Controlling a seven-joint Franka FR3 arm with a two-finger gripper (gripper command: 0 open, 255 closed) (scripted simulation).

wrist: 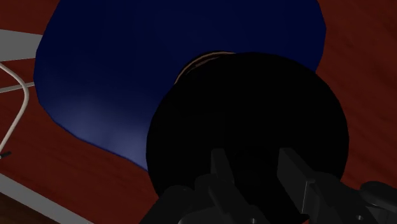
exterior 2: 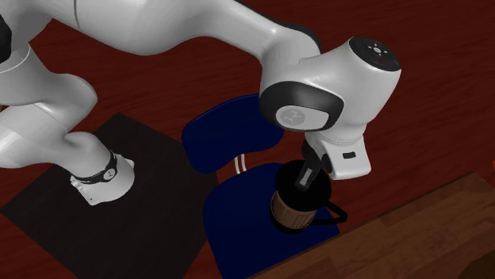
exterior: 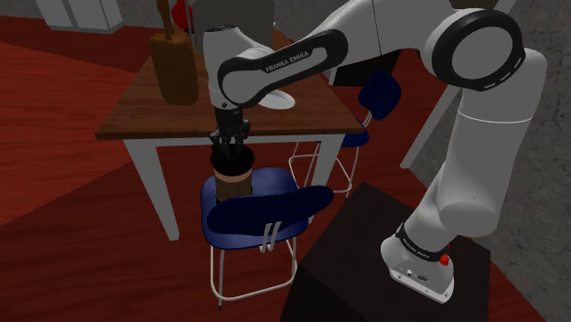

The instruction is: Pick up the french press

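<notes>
The blue chair (exterior: 274,187) spreads out beneath my hand (exterior: 231,141). The french press (exterior: 232,180) stands upright on its seat, directly under me, its black lid just below. It is dark against dark, so I cannot tell whether my hand is open or clasping. I judge I should centre over the lid, close firmly, then lift straight up.

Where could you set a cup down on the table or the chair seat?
Free: the table's near edge by the brown block; the chair seat between press and backrest. Crowded: at the press, under the gripper.
</notes>
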